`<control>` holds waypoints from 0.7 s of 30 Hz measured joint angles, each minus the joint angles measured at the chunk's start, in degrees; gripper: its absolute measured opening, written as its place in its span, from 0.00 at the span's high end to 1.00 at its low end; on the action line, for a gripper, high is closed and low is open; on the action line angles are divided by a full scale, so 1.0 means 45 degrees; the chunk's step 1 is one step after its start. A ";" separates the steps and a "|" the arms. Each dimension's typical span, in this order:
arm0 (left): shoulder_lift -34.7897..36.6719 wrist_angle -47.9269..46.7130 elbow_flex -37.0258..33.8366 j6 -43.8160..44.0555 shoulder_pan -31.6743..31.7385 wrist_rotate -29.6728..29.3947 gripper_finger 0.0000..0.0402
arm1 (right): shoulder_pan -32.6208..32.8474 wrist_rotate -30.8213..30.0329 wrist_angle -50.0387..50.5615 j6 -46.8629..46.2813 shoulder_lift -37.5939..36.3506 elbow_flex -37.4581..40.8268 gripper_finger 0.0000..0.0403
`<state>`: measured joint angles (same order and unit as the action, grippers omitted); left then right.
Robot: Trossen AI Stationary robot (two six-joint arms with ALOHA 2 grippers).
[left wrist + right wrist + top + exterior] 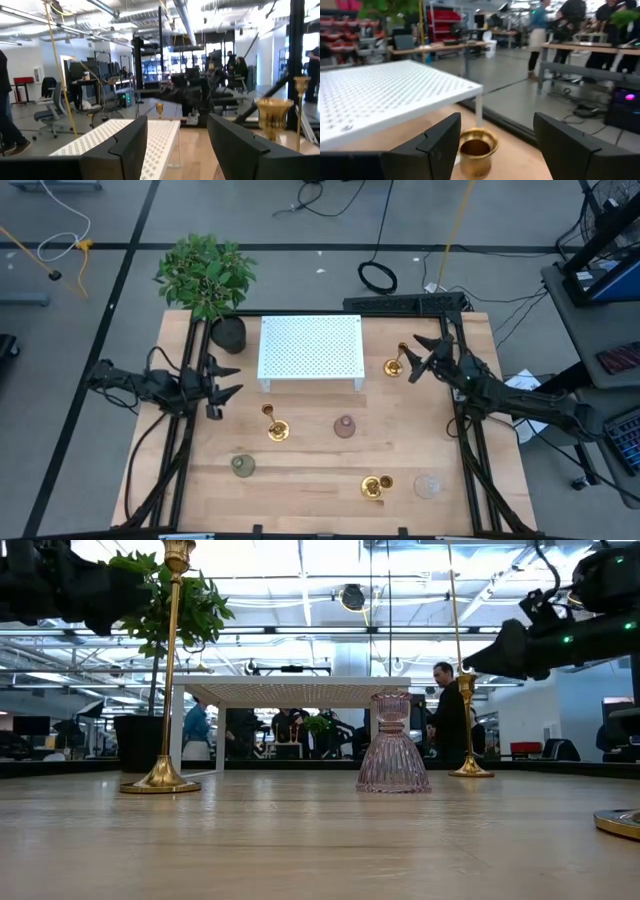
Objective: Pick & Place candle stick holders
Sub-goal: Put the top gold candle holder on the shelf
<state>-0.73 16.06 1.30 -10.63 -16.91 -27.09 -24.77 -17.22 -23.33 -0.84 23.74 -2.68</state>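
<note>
The right gripper point(492, 145), fingers apart, hovers over a gold candlestick point(394, 366) near the bench's point(320, 480) far right corner. An off-centre close could tip it. The left gripper point(228, 380), also apart, waits near the left edge.

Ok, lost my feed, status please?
Right hand open at a gold candlestick by the white rack. Left hand open, idle left of rack. Nothing blocking.

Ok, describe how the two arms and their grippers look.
Both arms are dark, slim and jointed, with cables along them. The left gripper and right gripper each have two black fingers, broad and angular up close. Small green lights glow on one arm in the low view.
</note>
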 joint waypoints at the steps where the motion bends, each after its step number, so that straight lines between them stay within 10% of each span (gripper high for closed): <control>1: 0.0000 0.0120 0.0000 0.0001 0.0000 0.0000 0.47 | -0.0157 0.0438 0.0007 -0.0070 0.0147 -0.0070 0.39; 21: -0.0005 0.0216 0.0000 0.0138 0.0000 -0.0005 0.47 | -0.1326 0.2532 -0.1345 -0.0876 0.4163 -0.0106 0.39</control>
<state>-0.75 17.04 1.30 -10.01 -16.91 -27.11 -30.74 -5.82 -29.38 -4.79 42.47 -3.16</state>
